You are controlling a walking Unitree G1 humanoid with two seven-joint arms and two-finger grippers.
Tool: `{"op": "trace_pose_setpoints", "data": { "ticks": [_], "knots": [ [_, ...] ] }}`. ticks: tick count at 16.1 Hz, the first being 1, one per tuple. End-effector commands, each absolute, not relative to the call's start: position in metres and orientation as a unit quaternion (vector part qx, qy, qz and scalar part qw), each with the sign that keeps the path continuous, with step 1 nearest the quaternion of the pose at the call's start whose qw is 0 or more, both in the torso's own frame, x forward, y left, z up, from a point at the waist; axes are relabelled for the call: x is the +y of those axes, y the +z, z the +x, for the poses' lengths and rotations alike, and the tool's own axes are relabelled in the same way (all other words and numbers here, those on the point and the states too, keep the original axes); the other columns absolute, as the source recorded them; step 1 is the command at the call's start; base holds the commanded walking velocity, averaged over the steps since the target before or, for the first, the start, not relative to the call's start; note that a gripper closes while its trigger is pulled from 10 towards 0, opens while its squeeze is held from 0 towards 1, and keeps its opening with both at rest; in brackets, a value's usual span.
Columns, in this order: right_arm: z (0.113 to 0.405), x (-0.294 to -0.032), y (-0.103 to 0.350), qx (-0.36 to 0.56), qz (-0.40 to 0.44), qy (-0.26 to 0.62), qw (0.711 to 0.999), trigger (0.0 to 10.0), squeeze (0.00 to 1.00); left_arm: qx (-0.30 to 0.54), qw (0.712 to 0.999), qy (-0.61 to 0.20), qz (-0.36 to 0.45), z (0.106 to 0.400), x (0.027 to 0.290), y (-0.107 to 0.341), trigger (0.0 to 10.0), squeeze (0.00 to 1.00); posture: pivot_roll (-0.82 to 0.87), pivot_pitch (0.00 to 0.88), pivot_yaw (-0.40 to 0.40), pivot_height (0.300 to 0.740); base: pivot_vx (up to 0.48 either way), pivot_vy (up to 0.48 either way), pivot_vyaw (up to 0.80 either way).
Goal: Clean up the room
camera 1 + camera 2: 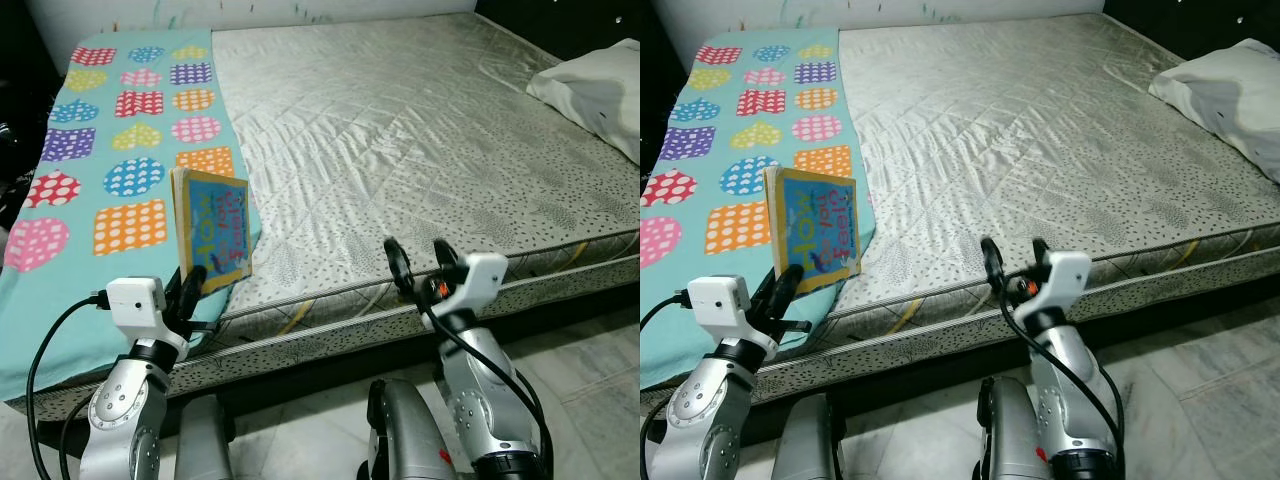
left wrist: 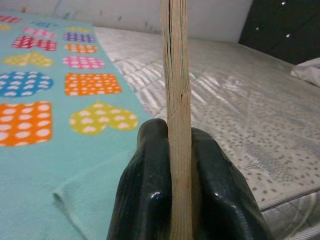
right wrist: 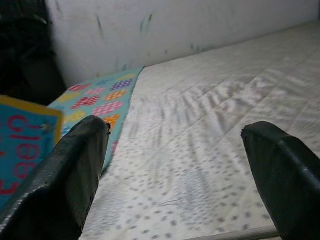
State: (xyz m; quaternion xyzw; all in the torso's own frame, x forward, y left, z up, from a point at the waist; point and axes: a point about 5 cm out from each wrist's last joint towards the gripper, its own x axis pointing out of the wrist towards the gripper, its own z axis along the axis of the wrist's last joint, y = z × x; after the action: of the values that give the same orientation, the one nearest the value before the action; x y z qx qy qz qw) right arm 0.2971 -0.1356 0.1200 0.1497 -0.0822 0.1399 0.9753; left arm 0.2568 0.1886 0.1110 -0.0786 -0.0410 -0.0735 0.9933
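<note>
A blue children's board book (image 1: 216,230) with a yellow border stands upright above the bed's near edge. My left gripper (image 1: 192,283) is shut on its lower edge; in the left wrist view the two black fingers (image 2: 145,190) pinch the book's thick page edge (image 2: 177,90). My right gripper (image 1: 420,262) hovers open at the mattress's front edge, nothing between its fingers (image 3: 65,175). The book's cover (image 3: 20,145) appears at the side of the right wrist view.
A grey quilted mattress (image 1: 400,150) fills the scene. A teal blanket (image 1: 120,150) with coloured heart patches covers its left part. A white pillow (image 1: 600,90) lies at the far right. Tiled floor (image 1: 590,380) runs below the bed.
</note>
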Motion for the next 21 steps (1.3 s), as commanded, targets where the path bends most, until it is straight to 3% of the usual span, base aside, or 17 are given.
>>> {"op": "trace_pose_setpoints", "data": {
  "ticks": [1,9,16,21],
  "knots": [
    [0.294,-0.131,0.123,-0.075,0.16,0.144,0.974,10.0,0.0,-0.064,0.992,-0.08,-0.074,0.257,0.185,0.122,0.0,0.0,0.0,0.065,0.009,0.532,0.0,0.0,0.0],
    [0.296,-0.136,0.137,-0.069,0.159,0.142,0.974,10.0,0.0,-0.064,0.992,-0.077,-0.081,0.256,0.18,0.123,0.0,0.0,-0.01,0.087,0.014,0.586,0.0,0.0,0.0],
    [0.335,-0.149,0.176,-0.122,0.132,0.116,0.977,10.0,0.0,-0.076,0.991,-0.077,-0.077,0.263,0.177,0.129,0.0,0.0,-0.01,0.063,0.015,0.644,0.0,0.0,0.0],
    [0.352,-0.165,0.194,-0.165,0.049,0.096,0.98,10.0,0.0,-0.091,0.991,-0.077,-0.066,0.272,0.179,0.137,0.0,0.0,0.0,0.045,0.025,0.678,0.0,0.0,0.0]
  ]
}}
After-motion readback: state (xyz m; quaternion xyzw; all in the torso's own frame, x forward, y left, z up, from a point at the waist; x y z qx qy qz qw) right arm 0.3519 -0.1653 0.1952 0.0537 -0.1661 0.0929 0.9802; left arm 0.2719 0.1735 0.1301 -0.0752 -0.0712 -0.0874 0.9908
